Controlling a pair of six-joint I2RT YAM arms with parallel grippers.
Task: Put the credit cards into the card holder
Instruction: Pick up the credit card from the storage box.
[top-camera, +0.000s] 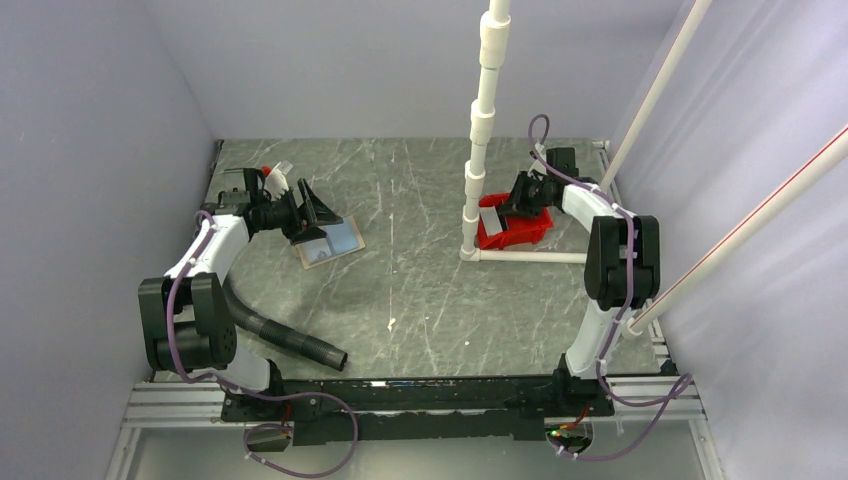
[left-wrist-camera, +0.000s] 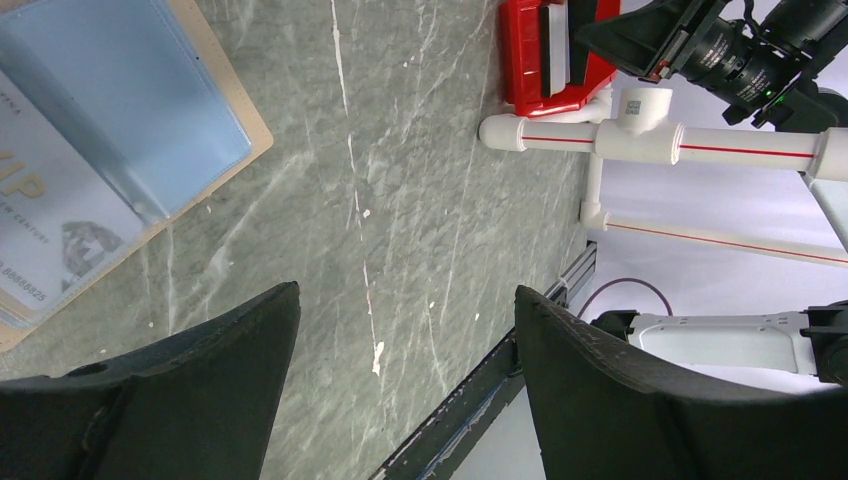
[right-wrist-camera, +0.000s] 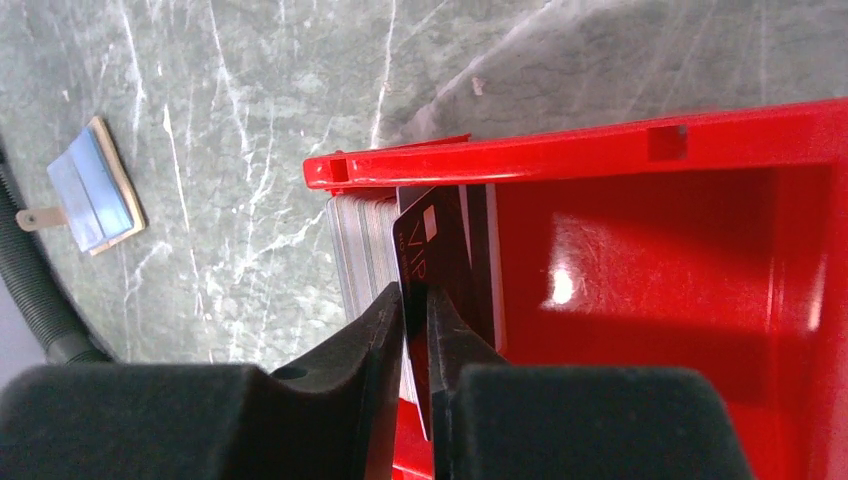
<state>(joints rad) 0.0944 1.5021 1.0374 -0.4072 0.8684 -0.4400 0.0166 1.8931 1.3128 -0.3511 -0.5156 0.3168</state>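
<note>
Grey-green marbled tabletop (top-camera: 420, 290) is filling the scene, with pale walls closing it in and a white pipe frame (top-camera: 480, 130) standing near the middle. At the left the card holder (top-camera: 328, 240) is lying open and flat, its bluish-grey inside facing up and its small pale snap tab (right-wrist-camera: 30, 215) sticking out at one side. A pale card (left-wrist-camera: 60, 240) is sitting in the holder's clear pocket; its gold letters are showing as "IP" at the picture's edge, a small line beneath is ending in "CENTURY", and the row of digits below is too small to read surely. The left gripper (left-wrist-camera: 405, 300) is hovering just beside the holder with its jaws standing wide apart and nothing between them. At the right a red tray (right-wrist-camera: 600, 150) is resting against the pipe's foot, and a stack of credit cards (right-wrist-camera: 360, 250) is standing on edge against its wall. The right gripper (right-wrist-camera: 415, 300) is reaching into the tray, its jaws drawn close and pinching one upright card (right-wrist-camera: 432, 250) at the stack's inner side; that card is looking dark in shadow and is reading "VIP" in pale letters. A black ribbed hose (top-camera: 290, 340) is lying across the near left of the table.
</note>
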